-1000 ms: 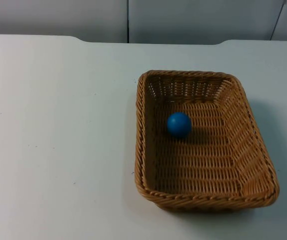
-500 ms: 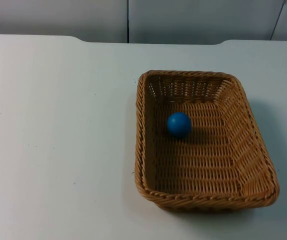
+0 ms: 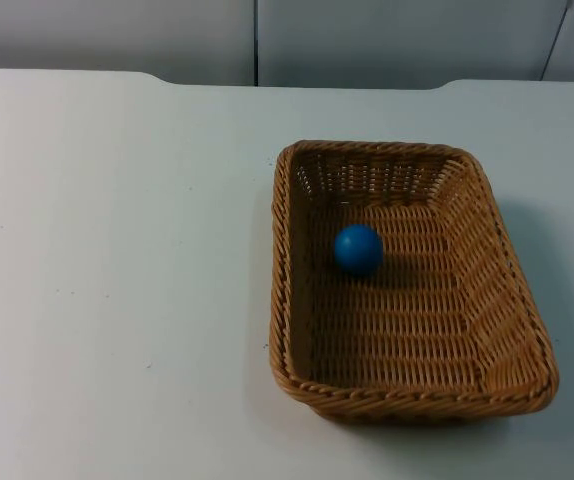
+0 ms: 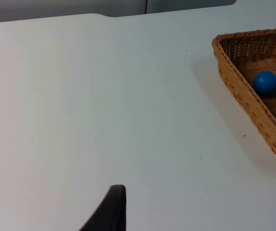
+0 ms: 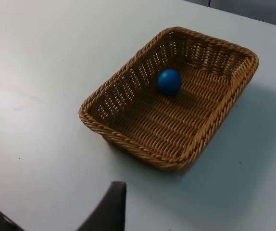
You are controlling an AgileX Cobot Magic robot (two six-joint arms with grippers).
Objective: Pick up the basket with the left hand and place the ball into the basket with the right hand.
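Note:
A brown wicker basket [image 3: 280, 260] stands flat on the white table, right of centre. A blue ball [image 3: 358, 249] lies inside it, toward the far left of its floor. My left gripper [image 4: 111, 211] hangs over bare table well away from the basket [image 4: 241, 96], with the ball [image 4: 265, 82] seen over the rim. My right gripper [image 5: 110, 209] is held back from the basket [image 5: 128, 144], looking at it from a distance with the ball [image 5: 169, 81] in it. Neither gripper touches anything. Both arms wait.
The grey partition wall [image 3: 257, 40] closes off the far edge of the table. White table top [image 3: 117, 280] stretches wide to the left of the basket, and a narrower strip runs along its right side.

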